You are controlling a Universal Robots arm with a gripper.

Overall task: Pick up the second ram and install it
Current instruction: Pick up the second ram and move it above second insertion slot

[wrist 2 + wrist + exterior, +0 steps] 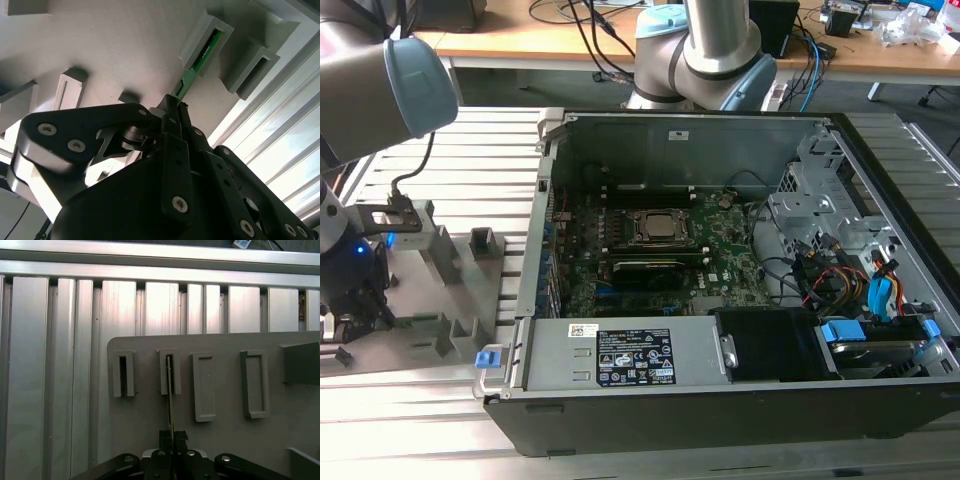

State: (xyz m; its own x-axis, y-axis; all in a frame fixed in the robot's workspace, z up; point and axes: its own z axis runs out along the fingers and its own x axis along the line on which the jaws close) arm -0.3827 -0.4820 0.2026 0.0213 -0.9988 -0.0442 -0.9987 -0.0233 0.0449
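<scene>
One thin green stick is what I care about here. I start at the exterior view's left, where my arm [380,85] leans down over the grey tray [460,295] on the ribbed metal table [420,420]. The gripper [172,436] is down close to the tray. In both wrist views its two fingers [172,125] are pressed together on the near end of the second ram [192,70]. It is closed tight on the stick, with no gap that I can see. The far end of the stick sits inside one of the small upright pockets [163,371] on the tray. The pocket beside it [123,375] looks empty.

So I judge I am in the picking-up part: the stick is grabbed but not out of its pocket yet. I think getting it free calls for a straight pull along the pocket, with no twist. The stick is thin and could jam or bend against the walls.

Further toward the exterior view's right is the open computer case [700,118], well apart from the gripper. The green board [730,250] lies flat in its bottom, and that is where the stick has to go. None of the putting-in part is done for this stick.
</scene>
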